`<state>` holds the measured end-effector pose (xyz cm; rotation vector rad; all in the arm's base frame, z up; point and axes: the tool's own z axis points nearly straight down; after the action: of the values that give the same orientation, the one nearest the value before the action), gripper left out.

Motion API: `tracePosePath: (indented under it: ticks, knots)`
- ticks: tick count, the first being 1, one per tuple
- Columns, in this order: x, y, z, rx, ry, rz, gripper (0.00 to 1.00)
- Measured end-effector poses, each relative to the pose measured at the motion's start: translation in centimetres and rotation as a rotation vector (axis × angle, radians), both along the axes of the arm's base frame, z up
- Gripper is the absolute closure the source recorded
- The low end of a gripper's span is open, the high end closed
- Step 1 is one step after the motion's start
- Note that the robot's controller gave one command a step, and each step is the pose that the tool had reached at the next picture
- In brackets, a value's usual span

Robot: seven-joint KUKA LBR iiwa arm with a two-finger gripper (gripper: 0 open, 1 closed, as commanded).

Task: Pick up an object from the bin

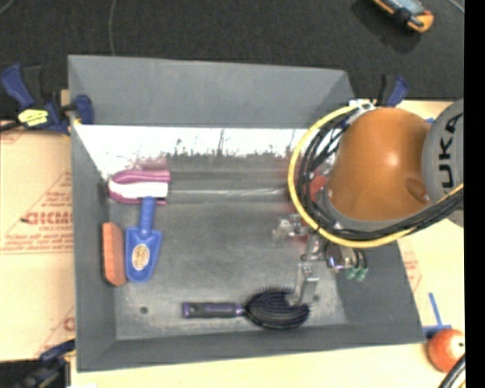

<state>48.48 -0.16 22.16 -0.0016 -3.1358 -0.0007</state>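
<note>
The fingers [308, 281], spread apart, hang in the right half of the grey bin [226, 95], the lower tip just over the dark head of the purple-handled hairbrush [259, 309] by the front wall, well apart from the blue trowel [142, 249].

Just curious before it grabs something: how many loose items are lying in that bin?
4: a pink-and-white item at the far left, a blue scoop just below it, an orange-brown block beside the scoop, a dark hairbrush along the near edge. The arm may hide more.
</note>
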Motion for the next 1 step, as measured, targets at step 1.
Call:
tracePosePath:
  ticks: [1]
  knots:
    - [0.16, 0.0, 0.42, 0.0, -0.009, 0.0, 0.0]
